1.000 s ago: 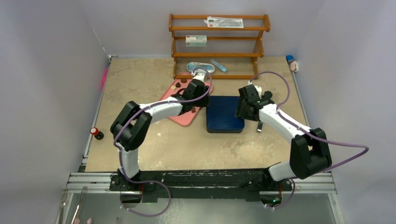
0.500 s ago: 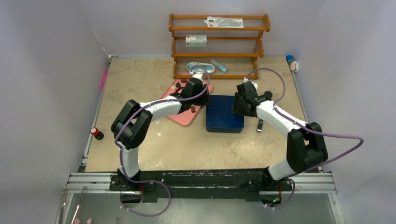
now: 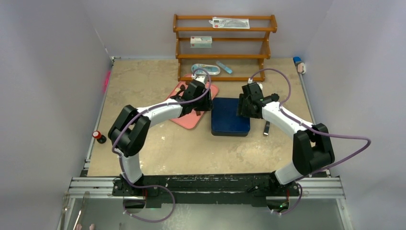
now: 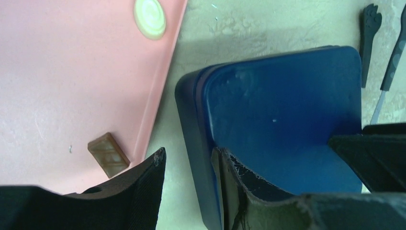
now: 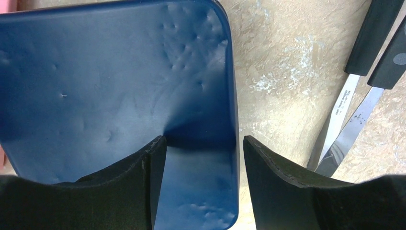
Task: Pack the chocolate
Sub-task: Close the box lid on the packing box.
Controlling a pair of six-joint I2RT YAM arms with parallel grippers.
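Arms meet over the middle of the bench point(image 3: 158, 148) in the top view. The left hand point(image 3: 205, 106) is at the left edge of the closed blue box point(image 3: 231, 120) and the right hand point(image 3: 243, 109) at its right edge. That mirrored stance reads as getting ready to lift the lid together. The pink tray point(image 3: 189, 120) lies just beside the box on the left, handy for short transfers.

Left wrist view: the left hand's jaws stand apart astride the box's left wall. One finger is over the lid and the other outside, with a strip of bench showing between it and the wall, so nothing is clamped. The chocolate point(image 4: 108, 154) is on the tray, unpacked: one brown, near the tray's edge by the outer finger, and a cream piece point(image 4: 150, 11) farther off.

Right wrist view: the right hand is part open, straddling the right edge, inner finger above the lid, outer one over bare bench. Two blades point(image 5: 341, 122) lie apart from it. Opening the box looks like the step in hand, and an uneven squeeze could skew the lid.
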